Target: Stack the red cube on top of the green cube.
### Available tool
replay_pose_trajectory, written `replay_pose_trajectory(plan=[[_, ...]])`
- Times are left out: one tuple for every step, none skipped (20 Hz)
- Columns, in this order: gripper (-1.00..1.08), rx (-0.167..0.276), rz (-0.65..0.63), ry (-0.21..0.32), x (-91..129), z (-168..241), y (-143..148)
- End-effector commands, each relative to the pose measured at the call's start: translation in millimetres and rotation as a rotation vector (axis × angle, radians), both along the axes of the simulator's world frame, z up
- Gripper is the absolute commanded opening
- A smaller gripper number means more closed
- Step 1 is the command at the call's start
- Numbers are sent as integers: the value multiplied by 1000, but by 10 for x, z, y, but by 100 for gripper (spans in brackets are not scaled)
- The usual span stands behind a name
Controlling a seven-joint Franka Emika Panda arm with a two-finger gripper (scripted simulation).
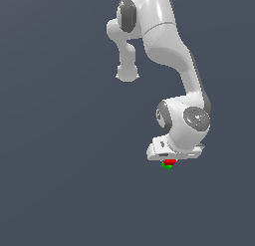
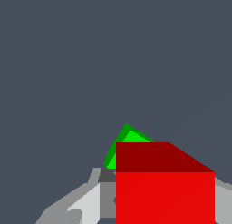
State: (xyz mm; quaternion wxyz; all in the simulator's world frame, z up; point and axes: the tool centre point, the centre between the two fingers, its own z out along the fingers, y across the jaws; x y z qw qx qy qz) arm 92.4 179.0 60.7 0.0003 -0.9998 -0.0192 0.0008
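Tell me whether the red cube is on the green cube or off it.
On or just above it; contact cannot be told. In the exterior view the red cube sits directly over the green cube, under the gripper.

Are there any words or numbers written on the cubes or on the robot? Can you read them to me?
None: no words, numbers or signs can be read in either picture.
The red cube has plain faces.
The green cube is plain too, though mostly hidden behind the red one.
The robot arm and the gripper show only white and grey, with no label or brand.
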Motion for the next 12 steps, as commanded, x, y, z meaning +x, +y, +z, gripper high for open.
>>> replay_pose_trajectory(plan=[[-100,0,-2,-2,14,-3,27],[-100,0,-2,-2,14,-4,29],[100,0,-2,-2,14,-4,29],[100,0,-2,-2,14,-4,29],[100,0,-2,-2,14,-4,29],[100,0,-2,-2,14,-4,29],[100,0,-2,-2,14,-4,29],[100,0,-2,-2,14,-4,29],[100,0,-2,-2,14,-4,29],[100,0,-2,-2,14,-4,29],[100,0,-2,-2,14,-4,29],[100,0,-2,-2,14,-4,29]])
